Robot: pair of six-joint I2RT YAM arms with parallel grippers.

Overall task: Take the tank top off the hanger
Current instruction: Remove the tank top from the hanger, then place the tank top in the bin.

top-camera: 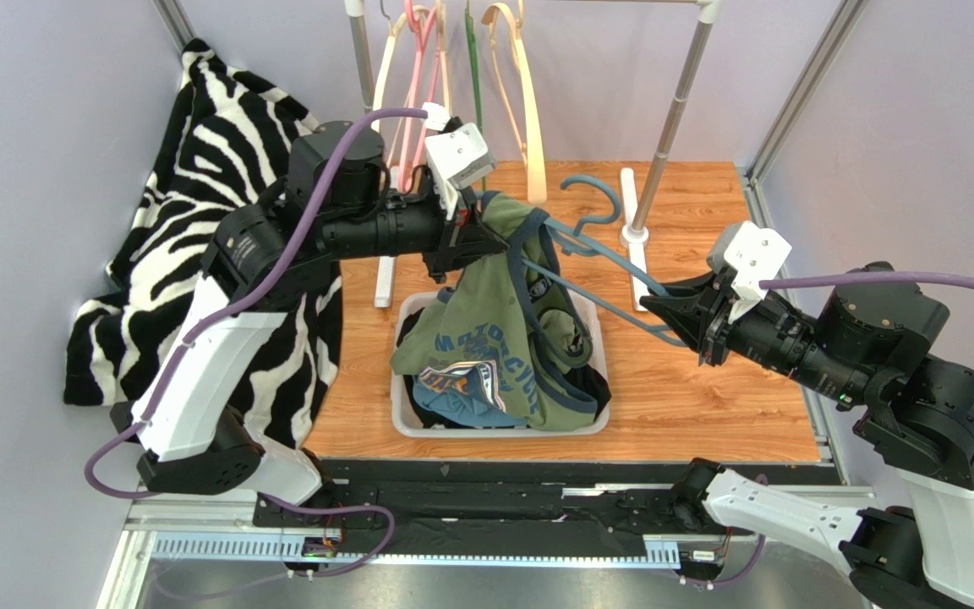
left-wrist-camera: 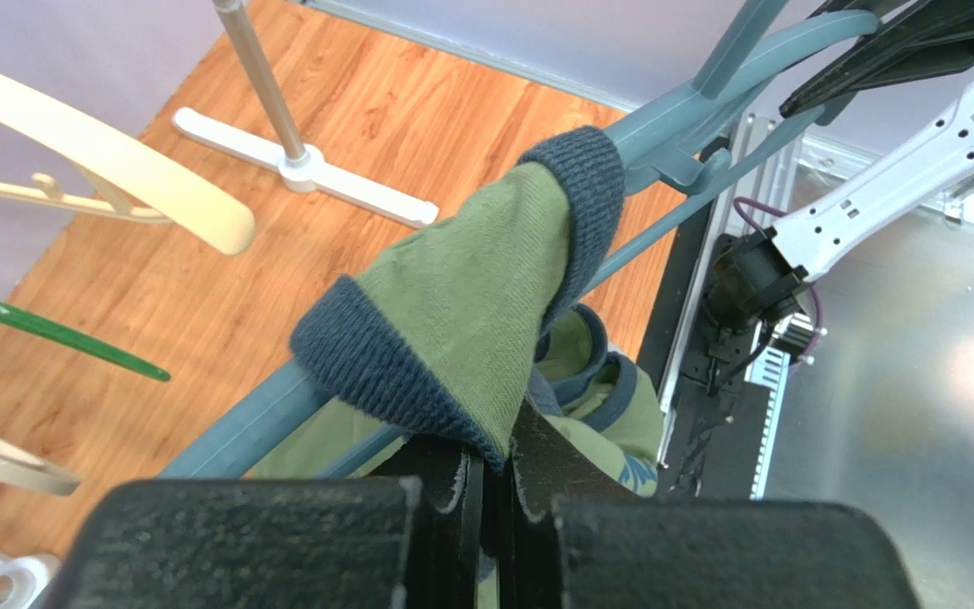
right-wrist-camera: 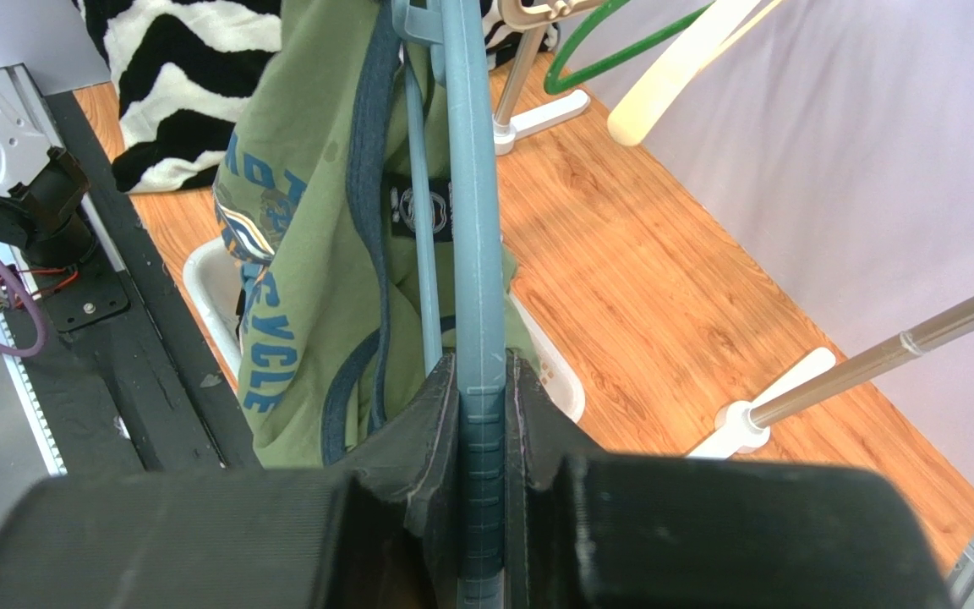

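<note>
Green tank top (top-camera: 505, 333) isn't off the hanger (top-camera: 607, 254) yet, but I'd call this well under way. Left tool (top-camera: 460, 241) is pinched tight on a strap at the hanger's 10 o'clock end, where the strap wraps over the arm. Right tool (top-camera: 698, 317) is clamped on the hanger's other end, at 3 o'clock. The body droops into the bin (top-camera: 587, 425) at 6 o'clock. Left to do, I reckon: slide the last strap off and pull it free.
</note>
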